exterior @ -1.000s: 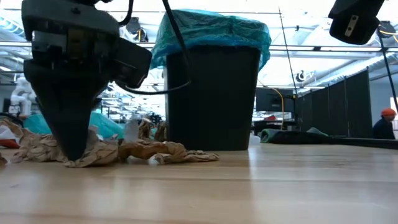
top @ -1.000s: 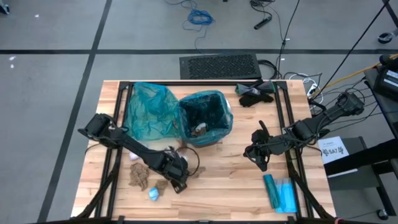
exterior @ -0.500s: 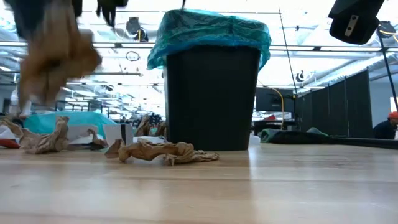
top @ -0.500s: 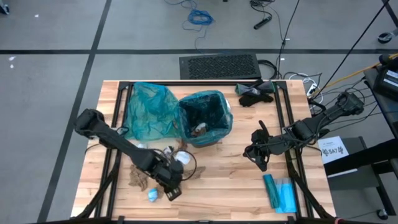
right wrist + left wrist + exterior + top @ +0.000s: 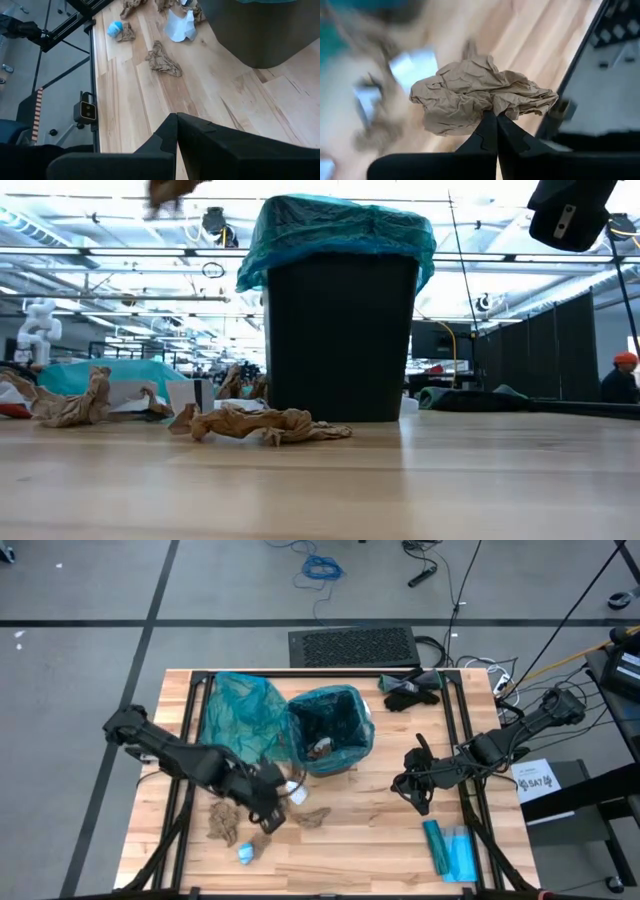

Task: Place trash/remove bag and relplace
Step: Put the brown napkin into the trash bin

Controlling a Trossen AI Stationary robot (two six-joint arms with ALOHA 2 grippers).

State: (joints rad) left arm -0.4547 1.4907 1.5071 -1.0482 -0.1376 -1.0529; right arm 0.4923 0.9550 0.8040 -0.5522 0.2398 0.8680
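Landmark: black trash bin (image 5: 331,743) lined with a teal bag (image 5: 340,228), standing on the wooden table (image 5: 380,830).

Left gripper (image 5: 494,116): fingers pressed together on a crumpled brown paper wad (image 5: 479,93), held raised above the table on the near-left side of the bin; in the high view the gripper (image 5: 268,802) sits just beside the bin's near-left corner.

Right gripper (image 5: 176,116): fingers together, nothing between them, hanging above the table to the right of the bin, well apart from it.

Remaining trash relative to the bin:
- long brown wad (image 5: 270,423) on the table just in front of the bin.
- white scrap (image 5: 180,27) touching or nearly touching the bin's base, near-left.
- brown wad (image 5: 222,823) farther to the near-left.
- pale-blue wad (image 5: 246,853) beyond it, toward the table's near edge.
- some paper (image 5: 322,748) already inside the bin.

Loose teal bag (image 5: 235,718) lies directly left of the bin.
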